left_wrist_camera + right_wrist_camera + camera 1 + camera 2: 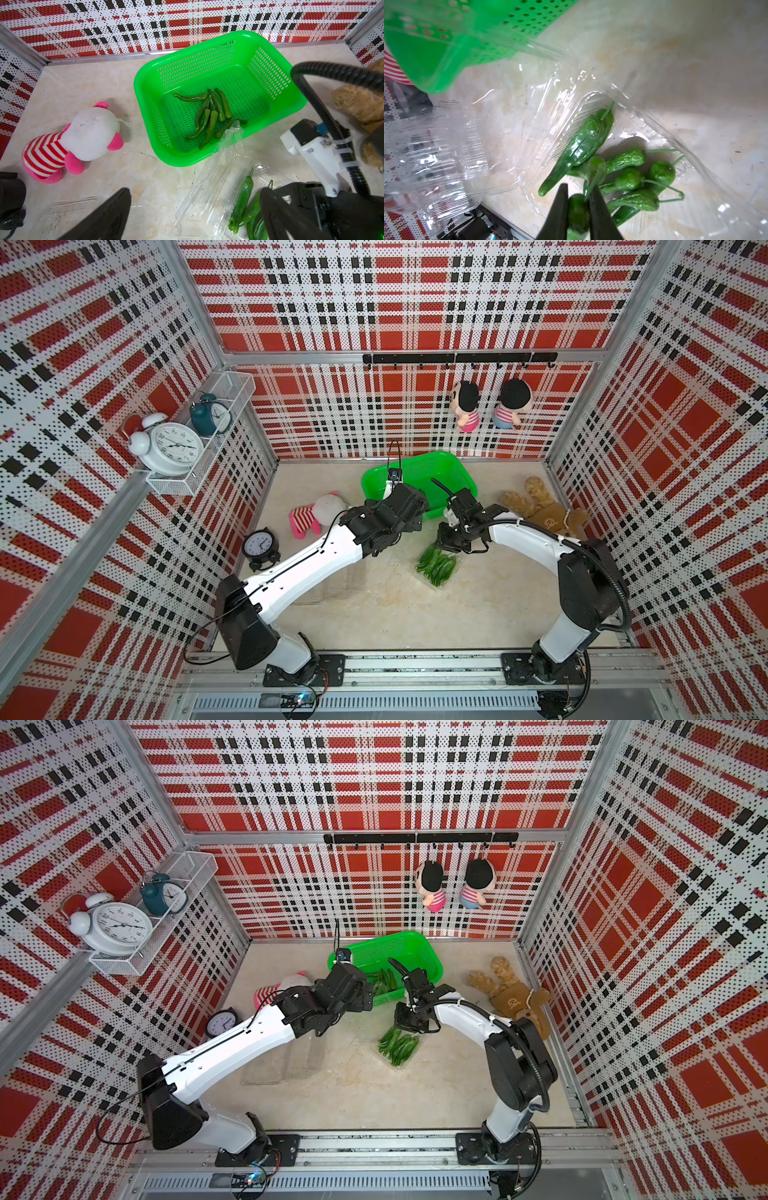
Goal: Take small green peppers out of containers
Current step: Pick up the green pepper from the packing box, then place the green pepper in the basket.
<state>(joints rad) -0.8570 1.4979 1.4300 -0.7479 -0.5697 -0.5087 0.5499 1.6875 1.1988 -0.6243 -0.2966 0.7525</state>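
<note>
Nestling in right tool (pixel 579 187): pepper (pixel 578 211)

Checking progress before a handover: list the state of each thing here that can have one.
Right gripper: jaws shut on a held pepper.
Left gripper: jaws open, holding nothing.
Fuller container: lid open, several peppers inside.
Other container: lying open, no peppers visible in it.
Green basket: upright, pile of peppers inside.
</note>
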